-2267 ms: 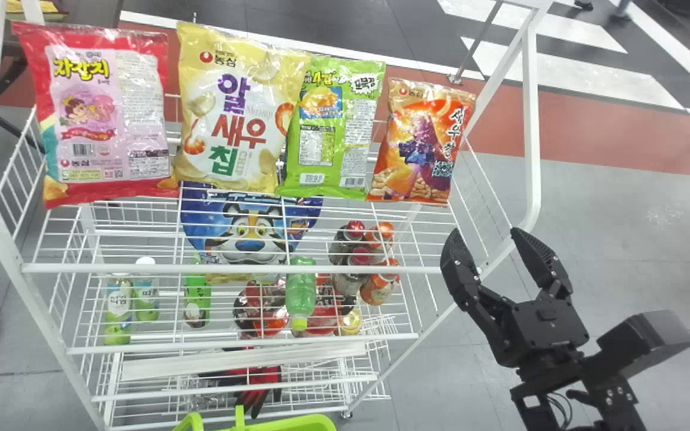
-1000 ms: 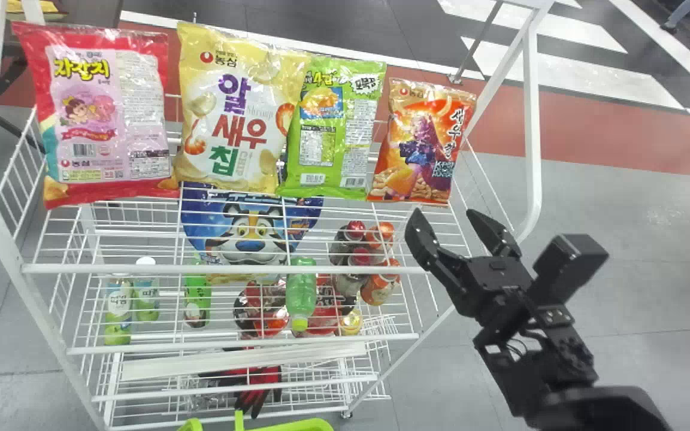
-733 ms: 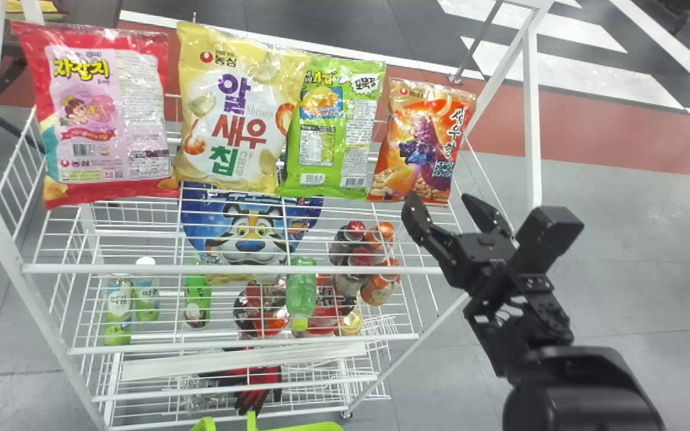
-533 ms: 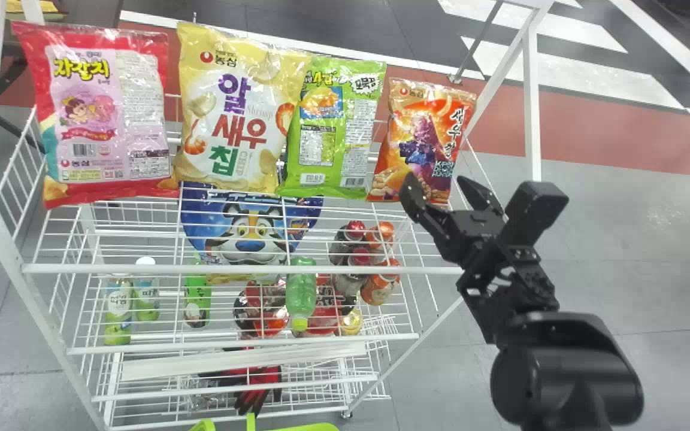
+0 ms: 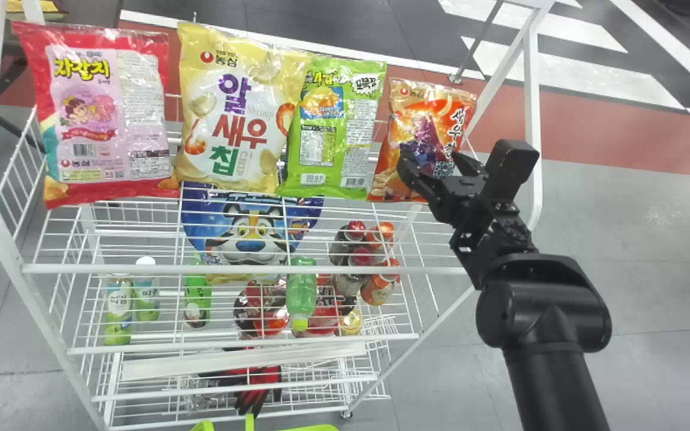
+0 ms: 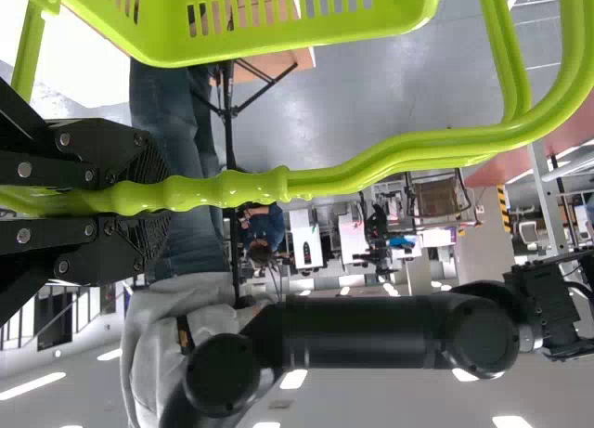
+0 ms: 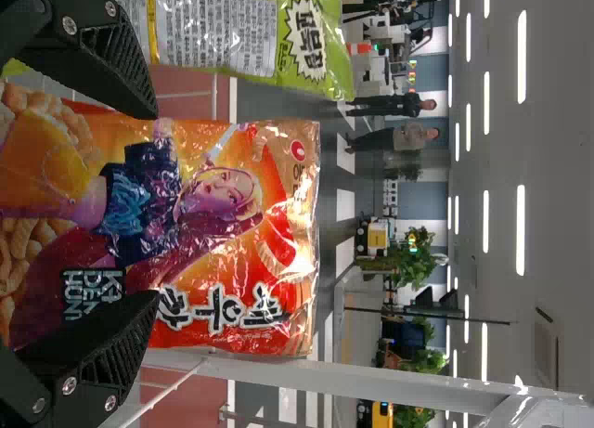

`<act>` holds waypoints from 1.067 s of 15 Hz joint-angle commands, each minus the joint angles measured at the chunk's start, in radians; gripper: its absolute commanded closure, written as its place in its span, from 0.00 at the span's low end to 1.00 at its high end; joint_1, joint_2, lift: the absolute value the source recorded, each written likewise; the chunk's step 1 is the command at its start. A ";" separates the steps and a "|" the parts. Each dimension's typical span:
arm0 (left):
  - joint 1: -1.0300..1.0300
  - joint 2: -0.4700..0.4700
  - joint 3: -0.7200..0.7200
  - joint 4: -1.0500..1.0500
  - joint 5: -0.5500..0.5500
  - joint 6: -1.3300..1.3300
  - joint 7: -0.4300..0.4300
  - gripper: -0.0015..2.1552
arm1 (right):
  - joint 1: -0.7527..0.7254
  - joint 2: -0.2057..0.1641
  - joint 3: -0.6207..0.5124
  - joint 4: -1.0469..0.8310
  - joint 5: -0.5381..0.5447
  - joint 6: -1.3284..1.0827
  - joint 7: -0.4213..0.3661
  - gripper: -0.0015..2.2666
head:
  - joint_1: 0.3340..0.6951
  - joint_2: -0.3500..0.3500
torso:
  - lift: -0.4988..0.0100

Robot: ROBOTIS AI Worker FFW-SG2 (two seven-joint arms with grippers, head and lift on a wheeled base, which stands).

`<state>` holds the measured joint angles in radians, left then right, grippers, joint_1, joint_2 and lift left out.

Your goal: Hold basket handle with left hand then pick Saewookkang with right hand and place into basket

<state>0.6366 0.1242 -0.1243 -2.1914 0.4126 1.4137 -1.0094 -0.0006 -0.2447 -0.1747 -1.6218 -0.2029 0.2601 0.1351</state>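
My right gripper (image 5: 436,170) stands open before the orange Saewookkang bag (image 5: 420,120), which leans upright at the right end of the shelf's top row. In the right wrist view the open right gripper (image 7: 153,205) has one finger toward each side edge of the Saewookkang bag (image 7: 186,214); whether they touch it I cannot tell. The left gripper (image 6: 139,201) is shut on the green handle (image 6: 325,179) of the basket (image 6: 251,29). A bit of the basket's green rim (image 5: 309,427) shows at the head view's bottom edge.
A green snack bag (image 5: 336,129) stands close left of the Saewookkang, then a yellow bag (image 5: 234,114) and a red-pink one (image 5: 102,114). The white rack's post (image 5: 532,114) rises on the right. Bottles (image 5: 301,293) and a blue bag (image 5: 249,227) sit on lower shelves.
The right gripper has moved down and left from beside the rack to the lower part of the Saewookkang bag, staying open. The basket rim has shifted slightly; the snack bags stand where they were.
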 commanded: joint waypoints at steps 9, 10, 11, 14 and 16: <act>-0.002 0.000 0.011 -0.001 0.000 -0.003 -0.008 0.82 | -0.179 -0.038 0.069 0.204 0.014 0.080 0.035 0.06 | 1.00 0.00 | 0.94; -0.002 0.000 0.012 0.001 0.000 -0.003 -0.008 0.82 | -0.187 -0.036 0.075 0.204 0.019 0.110 0.047 0.11 | 1.00 0.00 | 0.94; -0.002 0.000 0.015 0.001 0.002 -0.003 -0.008 0.82 | -0.194 -0.036 0.083 0.204 0.030 0.141 0.057 0.19 | 1.00 0.00 | 0.94; -0.003 -0.001 0.021 0.002 0.006 -0.006 -0.008 0.82 | -0.190 -0.031 0.098 0.184 0.066 0.172 0.041 0.77 | 1.00 0.00 | 0.94; -0.003 -0.001 0.026 0.002 0.006 -0.006 -0.008 0.82 | -0.171 -0.033 0.112 0.158 0.089 0.160 -0.029 0.89 | 1.00 0.00 | 0.94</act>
<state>0.6335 0.1227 -0.1010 -2.1893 0.4182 1.4081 -1.0171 -0.1848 -0.2771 -0.0737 -1.4446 -0.1293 0.4272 0.1282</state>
